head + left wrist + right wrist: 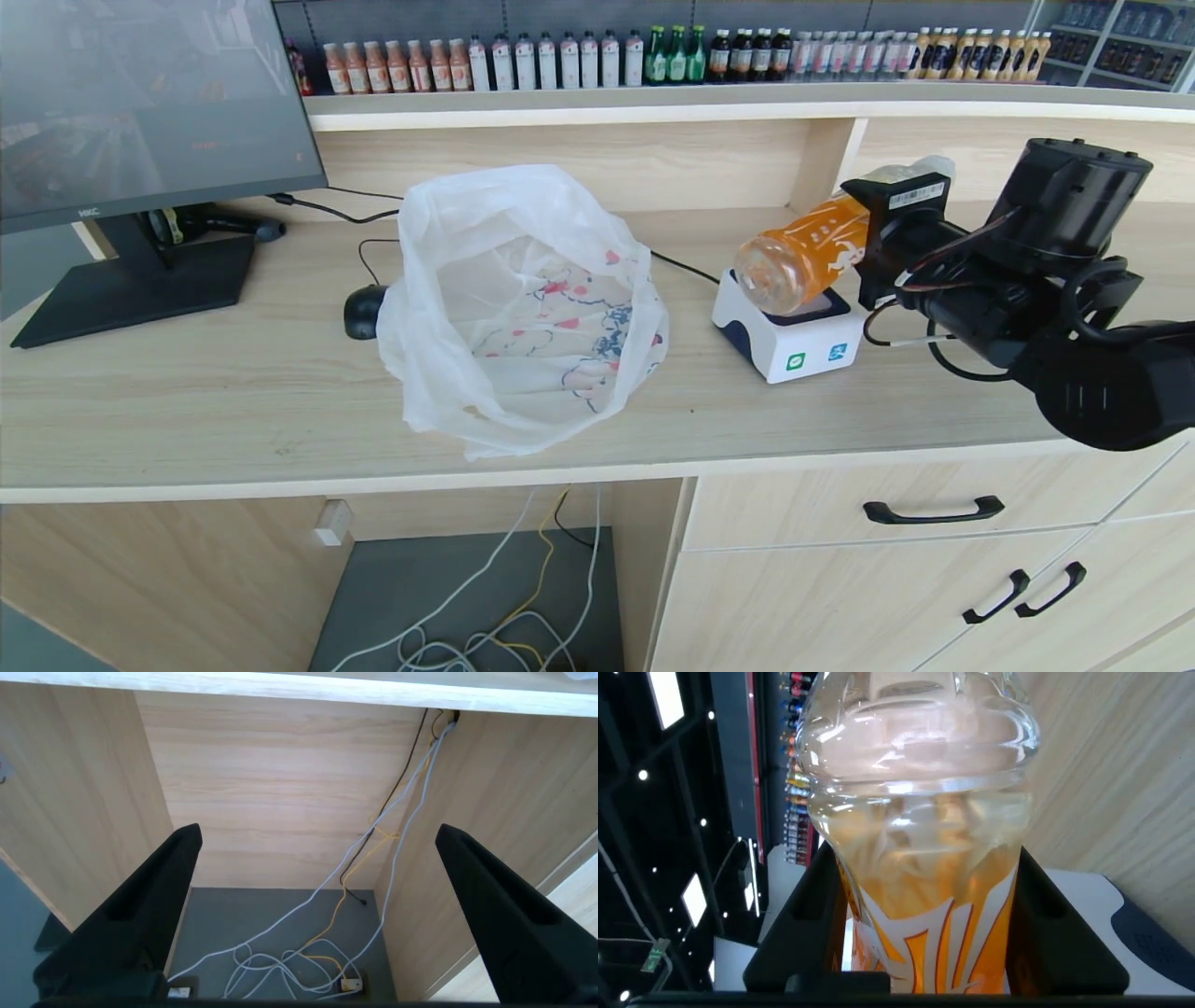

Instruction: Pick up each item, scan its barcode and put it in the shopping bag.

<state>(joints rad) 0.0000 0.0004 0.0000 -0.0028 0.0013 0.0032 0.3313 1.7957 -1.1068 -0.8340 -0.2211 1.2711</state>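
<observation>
The right gripper (887, 233), a black two-fingered clamp, is closed across a clear plastic bottle of orange drink with an orange film label (803, 252). It holds the bottle nearly level just above the white and dark-blue box scanner (794, 341), base end over the scanner's dark window. Whether the base touches it I cannot tell. In the right wrist view the black fingers (808, 924) press on both sides of the labelled body. The bottle looks full, so probably fairly heavy. Its thin wall should give a little under pressure and the glossy film may be slippery. The grip sits towards the cap end, so the heavy base could sag, and a hold nearer mid-body seems steadier. The crumpled white translucent shopping bag (523, 308) stands open on the pale wooden counter (187, 411), to the left of the scanner. The left gripper (318, 915) is held with jaws spread wide in front of the recess under the counter, below the scanner and to its left.
</observation>
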